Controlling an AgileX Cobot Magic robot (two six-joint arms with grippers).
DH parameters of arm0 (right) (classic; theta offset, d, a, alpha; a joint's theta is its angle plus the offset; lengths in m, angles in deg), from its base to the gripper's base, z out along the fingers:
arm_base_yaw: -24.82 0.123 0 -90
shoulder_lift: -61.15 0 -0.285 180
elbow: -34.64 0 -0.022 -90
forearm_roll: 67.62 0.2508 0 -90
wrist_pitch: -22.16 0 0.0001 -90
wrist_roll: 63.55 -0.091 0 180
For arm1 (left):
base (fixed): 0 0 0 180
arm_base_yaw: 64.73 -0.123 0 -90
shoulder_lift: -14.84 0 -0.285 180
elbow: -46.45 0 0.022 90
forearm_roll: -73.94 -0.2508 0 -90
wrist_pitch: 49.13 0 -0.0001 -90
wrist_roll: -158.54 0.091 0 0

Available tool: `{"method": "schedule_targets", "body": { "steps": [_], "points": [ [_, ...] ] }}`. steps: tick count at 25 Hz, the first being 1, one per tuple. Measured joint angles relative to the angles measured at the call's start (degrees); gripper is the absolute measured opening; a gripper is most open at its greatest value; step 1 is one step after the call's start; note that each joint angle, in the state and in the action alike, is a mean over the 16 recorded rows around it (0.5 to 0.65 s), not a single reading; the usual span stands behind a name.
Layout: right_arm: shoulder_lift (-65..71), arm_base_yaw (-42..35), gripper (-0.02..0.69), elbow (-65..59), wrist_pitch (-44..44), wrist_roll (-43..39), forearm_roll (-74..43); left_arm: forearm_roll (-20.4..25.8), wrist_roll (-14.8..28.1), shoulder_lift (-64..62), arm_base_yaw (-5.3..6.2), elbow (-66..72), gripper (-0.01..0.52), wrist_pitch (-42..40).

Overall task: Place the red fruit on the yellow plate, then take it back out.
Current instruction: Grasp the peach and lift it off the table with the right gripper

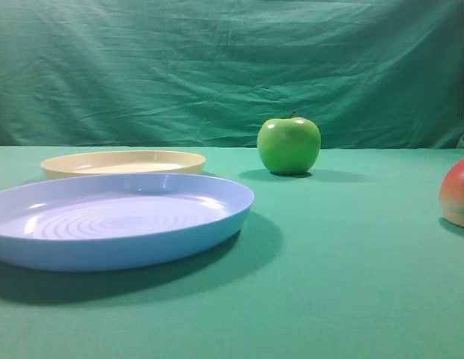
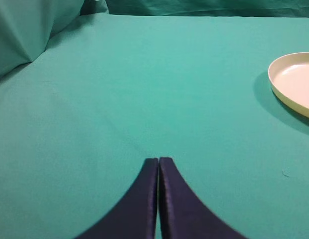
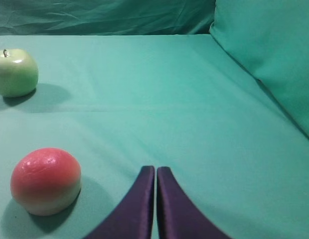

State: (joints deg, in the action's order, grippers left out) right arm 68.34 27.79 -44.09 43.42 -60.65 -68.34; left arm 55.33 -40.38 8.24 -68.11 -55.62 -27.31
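Nearest the high camera: light-blue plate (image 1: 120, 224), large, ringed inside, resting on the green cloth (image 1: 352, 284) at the left front. Directly behind it and just beside its far rim, the yellow plate (image 1: 123, 161), shallow, pale, bare inside. To the right of that, farther back, green apple (image 1: 289, 146), upright, stem on top, apart from both plates. At the far right edge of the same view, the red fruit (image 1: 458, 192), cut off by the frame, sitting on the cloth, well apart from the yellow plate and not on it.

In the left wrist view: left gripper (image 2: 158, 162) low over bare cloth, dark fingers pressed together, nothing between them; edge of the yellow plate (image 2: 294, 82) off to the right, clear of the fingers.

In the right wrist view: right gripper (image 3: 155, 170) likewise closed tight, fingers meeting, holding nothing. Red fruit (image 3: 45, 180) near it on the left, on the cloth, red on top, paler toward the base, not touched. Green apple (image 3: 15, 72) beyond, at the left edge. Folded green backdrop (image 3: 264, 50) rising at the right.
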Motion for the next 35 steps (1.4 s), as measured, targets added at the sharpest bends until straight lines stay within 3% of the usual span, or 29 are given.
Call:
{"method": "schedule_targets", "body": {
  "steps": [24, 35],
  "points": [
    [0.00, 0.00, 0.000, 0.01, 0.19, 0.00, -0.09, 0.00, 0.00, 0.00, 0.00, 0.00, 0.000, 0.00],
    [0.71, 0.00, 0.000, 6.05, 7.06, 0.30, -3.36, 0.00, 0.03, 0.00, 0.00, 0.00, 0.000, 0.00]
  ]
}}
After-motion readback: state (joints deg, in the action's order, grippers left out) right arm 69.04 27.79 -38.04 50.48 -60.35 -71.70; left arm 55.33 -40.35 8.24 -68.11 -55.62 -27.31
